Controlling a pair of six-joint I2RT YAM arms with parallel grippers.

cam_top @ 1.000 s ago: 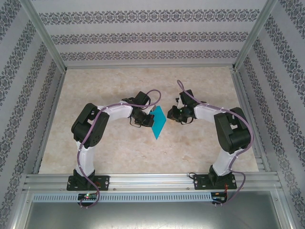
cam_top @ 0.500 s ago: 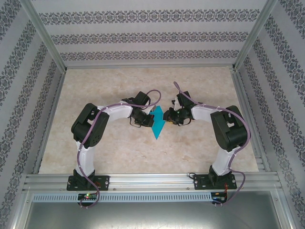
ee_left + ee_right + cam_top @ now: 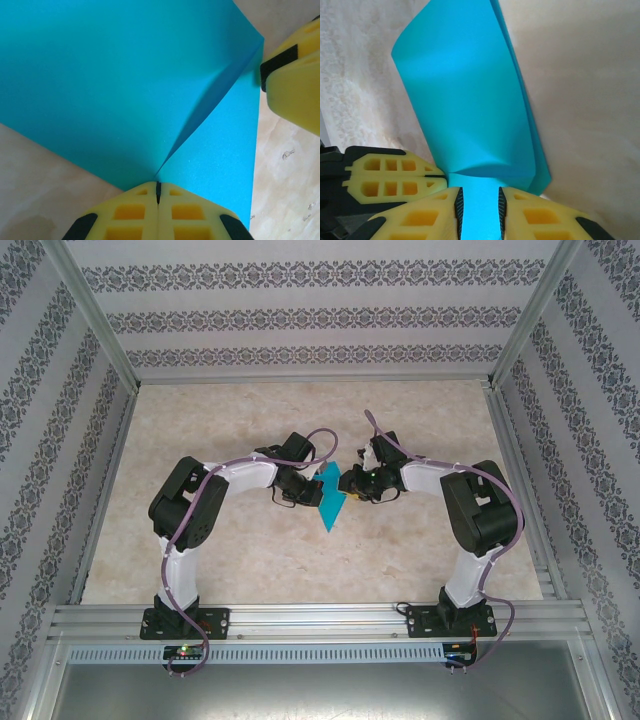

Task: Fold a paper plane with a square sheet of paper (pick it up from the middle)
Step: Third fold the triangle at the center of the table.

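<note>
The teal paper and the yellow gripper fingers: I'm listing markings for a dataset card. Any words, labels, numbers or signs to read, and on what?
None readable.
The square sheet of paper is plain; the left gripper and right gripper bear no lettering; the wallpaper is ornament only.

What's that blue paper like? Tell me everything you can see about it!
The blue paper is thin, plain and teal, with straight edges and a sharp corner. It is held up between the two arms over the marble-look table. It bends in a soft curve, with one crease running out from a pinched spot. The left end effector is shut on one edge. The right end effector has its fingers apart, with the paper's other side between them.
</note>
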